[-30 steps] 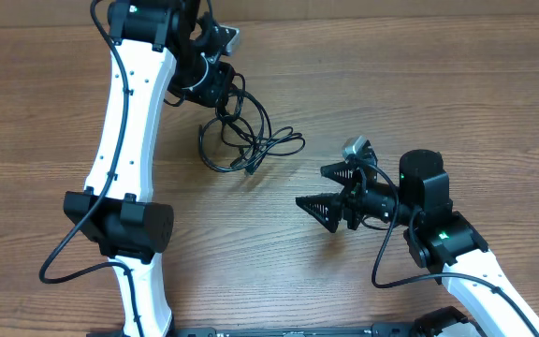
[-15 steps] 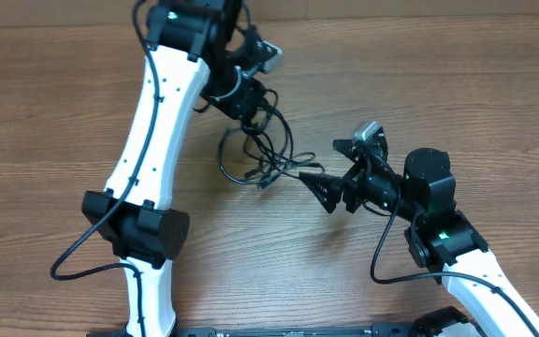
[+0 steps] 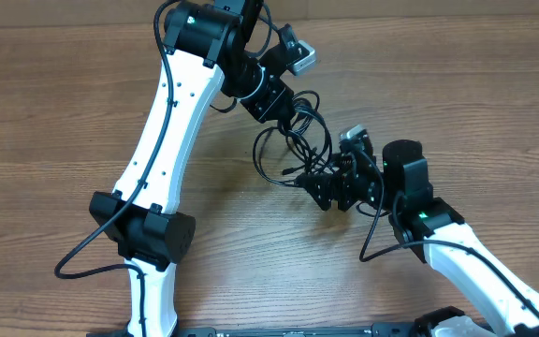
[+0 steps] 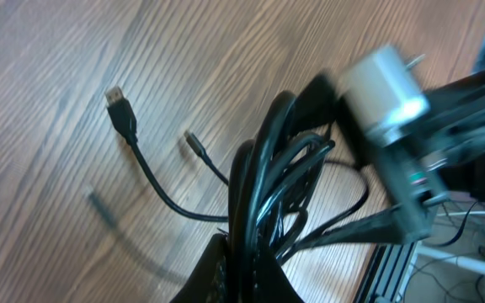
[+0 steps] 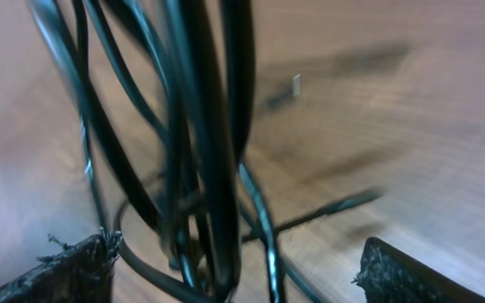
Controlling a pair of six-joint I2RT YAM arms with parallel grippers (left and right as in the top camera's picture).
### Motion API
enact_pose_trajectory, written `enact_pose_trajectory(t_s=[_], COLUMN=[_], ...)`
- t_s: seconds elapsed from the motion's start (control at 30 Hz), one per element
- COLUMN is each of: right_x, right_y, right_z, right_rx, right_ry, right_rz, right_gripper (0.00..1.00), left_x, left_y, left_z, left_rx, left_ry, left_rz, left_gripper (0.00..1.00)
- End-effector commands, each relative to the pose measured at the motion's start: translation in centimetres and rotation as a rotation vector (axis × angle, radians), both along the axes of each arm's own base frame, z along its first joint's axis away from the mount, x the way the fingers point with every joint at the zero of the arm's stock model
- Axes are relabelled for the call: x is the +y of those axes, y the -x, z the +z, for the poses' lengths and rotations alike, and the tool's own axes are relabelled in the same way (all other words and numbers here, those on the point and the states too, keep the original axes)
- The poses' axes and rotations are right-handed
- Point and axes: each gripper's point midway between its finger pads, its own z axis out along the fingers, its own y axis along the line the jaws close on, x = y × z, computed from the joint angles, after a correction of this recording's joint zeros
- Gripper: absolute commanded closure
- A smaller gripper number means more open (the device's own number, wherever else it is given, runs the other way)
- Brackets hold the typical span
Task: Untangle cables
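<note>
A tangle of black cables (image 3: 293, 150) hangs from my left gripper (image 3: 286, 98), which is shut on the bundle and holds it above the wooden table. In the left wrist view the bundle (image 4: 268, 189) runs up from the jaws (image 4: 247, 269), with a USB plug (image 4: 118, 105) and a small plug (image 4: 194, 143) hanging above the wood. My right gripper (image 3: 330, 187) is open, its fingers on either side of the hanging strands. In the right wrist view the cables (image 5: 200, 143) hang between the wide-open fingertips (image 5: 234, 269).
The wooden table (image 3: 54, 112) stretches to the left and far right. The left arm's white links (image 3: 157, 140) stand over the table's middle left. A white camera block on my right wrist (image 4: 383, 80) sits close to the cable bundle.
My left gripper has carried the cable bundle to the right and lifted it. My right gripper has moved down until its open fingers straddle the hanging strands.
</note>
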Motion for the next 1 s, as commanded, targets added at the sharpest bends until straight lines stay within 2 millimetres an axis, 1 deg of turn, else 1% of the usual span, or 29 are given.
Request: enact_pose_trajectory(t_s=[0.0,0.13,0.27,0.3,0.4,0.47,0.53,0.67,0.8,0.93,0.97], right_x=[1.1,0.9,0.8,0.7,0.7,0.7,0.7,0.7,0.9,1.1,1.2], right_y=[1.7,2.5,2.8,2.9,3.0,3.0,3.0,2.9,2.5,1.7,1.2], right_z=[-0.6,-1.7,-2.1,-2.2,-2.3,-2.3,-2.3,-2.2,-1.7,-0.4,0.6], right_rx=[0.064,0.126,0.151,0.160,0.166,0.164,0.162,0.156,0.125,0.058,0.011], right_ry=[-0.042,-0.023,-0.016,-0.013,-0.012,-0.012,-0.013,-0.014,-0.024,-0.043,-0.056], right_rz=[0.093,0.092,0.091,0.091,0.091,0.091,0.091,0.091,0.092,0.091,0.090], right_gripper=[0.11,0.11,0.12,0.12,0.12,0.12,0.12,0.12,0.12,0.12,0.11], left_x=[-1.1,-1.7,-2.0,-1.6,0.1,1.5,2.8,4.9,5.9,6.3,6.4], left_y=[0.0,-0.5,-0.7,-0.8,-1.0,-1.3,-1.6,-2.4,-3.1,-3.4,-3.5], left_z=[1.9,3.4,6.6,8.3,11.7,13.2,14.0,13.8,12.3,11.2,10.8], left_rx=[0.013,0.038,0.073,0.089,0.125,0.140,0.145,0.155,0.152,0.154,0.149], left_ry=[0.107,0.216,0.436,0.539,0.740,0.827,0.876,0.874,0.796,0.734,0.714], left_rz=[0.016,0.031,-0.002,-0.018,-0.044,-0.044,-0.030,0.035,0.100,0.137,0.145], left_gripper=[0.96,0.96,0.96,0.96,0.96,0.96,0.96,0.96,0.96,0.96,0.96])
